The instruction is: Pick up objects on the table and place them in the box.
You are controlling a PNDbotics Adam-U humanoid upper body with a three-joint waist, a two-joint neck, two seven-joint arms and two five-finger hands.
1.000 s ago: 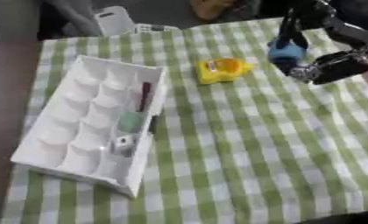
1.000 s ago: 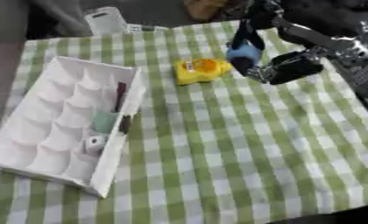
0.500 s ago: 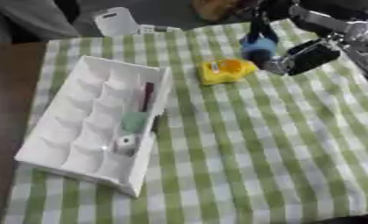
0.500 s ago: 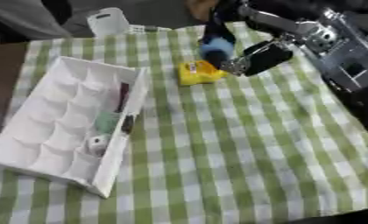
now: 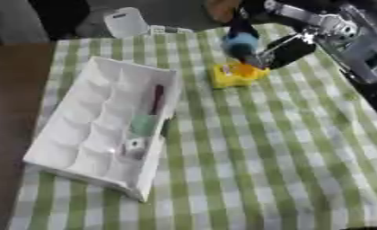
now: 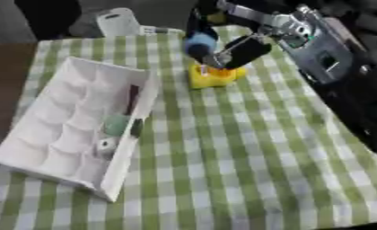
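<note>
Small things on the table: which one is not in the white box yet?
The yellow-and-orange object on the checked cloth, right below the right hand. The dark red stick and teal item already lie inside the white box.

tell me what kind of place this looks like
Probably a robot test setup, not a home kitchen: a table with a green checked cloth, a white compartment box and a yellow object under the robot's right hand.

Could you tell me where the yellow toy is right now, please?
The yellow toy lies on the checked cloth, to the right of the white box, directly under the right hand.
</note>
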